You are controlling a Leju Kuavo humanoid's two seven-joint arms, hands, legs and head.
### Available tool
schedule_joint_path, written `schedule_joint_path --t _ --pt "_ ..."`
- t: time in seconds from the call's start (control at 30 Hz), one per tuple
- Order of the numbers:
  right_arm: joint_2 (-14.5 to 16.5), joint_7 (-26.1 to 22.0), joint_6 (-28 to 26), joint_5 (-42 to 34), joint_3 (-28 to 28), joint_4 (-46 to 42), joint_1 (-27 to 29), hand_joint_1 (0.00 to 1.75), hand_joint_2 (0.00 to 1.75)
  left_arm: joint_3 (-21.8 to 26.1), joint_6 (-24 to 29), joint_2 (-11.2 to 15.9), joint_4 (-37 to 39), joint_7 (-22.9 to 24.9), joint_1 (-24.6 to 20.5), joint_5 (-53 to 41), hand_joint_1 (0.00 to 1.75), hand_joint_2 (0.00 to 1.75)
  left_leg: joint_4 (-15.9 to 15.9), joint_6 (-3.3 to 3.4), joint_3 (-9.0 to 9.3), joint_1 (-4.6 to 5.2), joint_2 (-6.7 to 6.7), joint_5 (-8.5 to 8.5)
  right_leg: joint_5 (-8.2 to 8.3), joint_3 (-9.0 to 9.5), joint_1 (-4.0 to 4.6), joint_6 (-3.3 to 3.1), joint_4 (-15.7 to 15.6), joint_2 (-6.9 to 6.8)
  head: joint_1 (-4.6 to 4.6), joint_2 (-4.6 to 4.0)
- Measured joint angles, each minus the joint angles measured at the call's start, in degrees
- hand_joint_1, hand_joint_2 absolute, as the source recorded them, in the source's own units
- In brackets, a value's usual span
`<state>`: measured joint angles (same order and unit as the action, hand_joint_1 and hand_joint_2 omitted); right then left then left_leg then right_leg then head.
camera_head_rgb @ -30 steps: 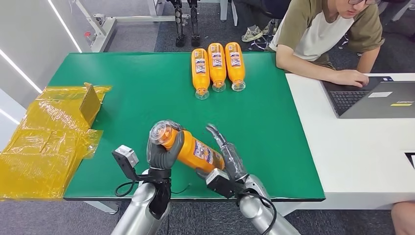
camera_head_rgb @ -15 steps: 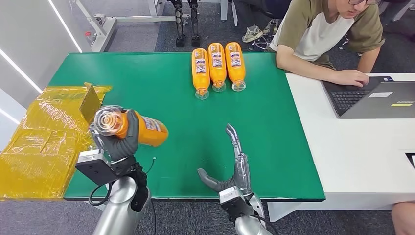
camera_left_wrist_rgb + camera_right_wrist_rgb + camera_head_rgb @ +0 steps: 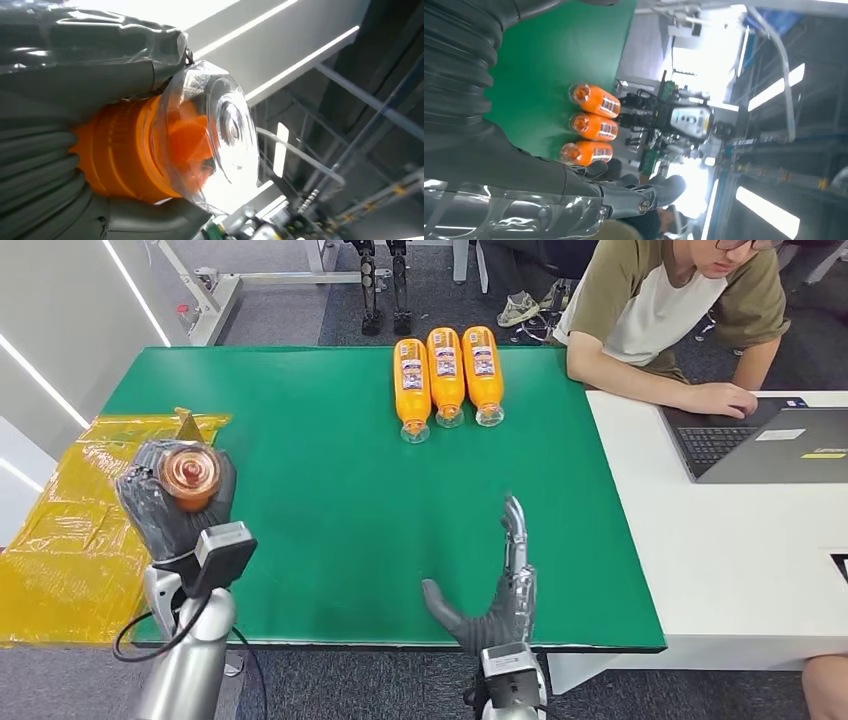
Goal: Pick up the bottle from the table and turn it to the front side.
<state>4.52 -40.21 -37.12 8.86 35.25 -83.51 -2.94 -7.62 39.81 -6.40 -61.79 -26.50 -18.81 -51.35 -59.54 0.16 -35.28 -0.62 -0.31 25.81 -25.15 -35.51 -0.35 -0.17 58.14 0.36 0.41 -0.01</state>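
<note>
In left hand (image 3: 172, 502), bottle (image 3: 190, 476), gripped

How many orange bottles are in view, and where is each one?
4. Three bottles lie side by side at the far edge of the green table: left, middle, right. The fourth bottle is held by the left hand, over the table's left edge.
</note>
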Motion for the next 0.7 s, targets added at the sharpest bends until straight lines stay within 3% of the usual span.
schedule_joint_path --t 0.17,0.33,0.7 --pt "0.15 -0.02 -0.87 -7.22 0.02 -6.67 2.18 0.00 1.75 1.73 0.05 6.00 15.53 8.96 -9.36 -12.31 1.75 1.75 0.07 -0.18 0.05 -0.02 0.13 -0.12 0.12 -0.06 0.01 -0.21 0.09 0.11 -0.02 0.01" --pt "0.63 -0.03 -1.03 -7.55 0.05 -9.17 2.36 0.00 1.75 1.42 -2.61 8.99 29.82 20.62 -16.12 -23.91 1.75 1.75 0.07 -0.25 0.05 -0.02 0.22 -0.17 0.18 -0.12 0.02 -0.28 0.10 0.18 0.00 0.01" --pt "1.66 -0.01 -0.43 -8.88 0.08 -9.51 0.88 0.00 1.75 -2.70 -15.58 11.93 41.68 35.23 -19.70 -33.55 1.75 1.75 0.14 -0.27 0.01 -0.02 0.27 -0.15 0.17 -0.17 0.01 -0.30 0.11 0.26 0.01 0.00"
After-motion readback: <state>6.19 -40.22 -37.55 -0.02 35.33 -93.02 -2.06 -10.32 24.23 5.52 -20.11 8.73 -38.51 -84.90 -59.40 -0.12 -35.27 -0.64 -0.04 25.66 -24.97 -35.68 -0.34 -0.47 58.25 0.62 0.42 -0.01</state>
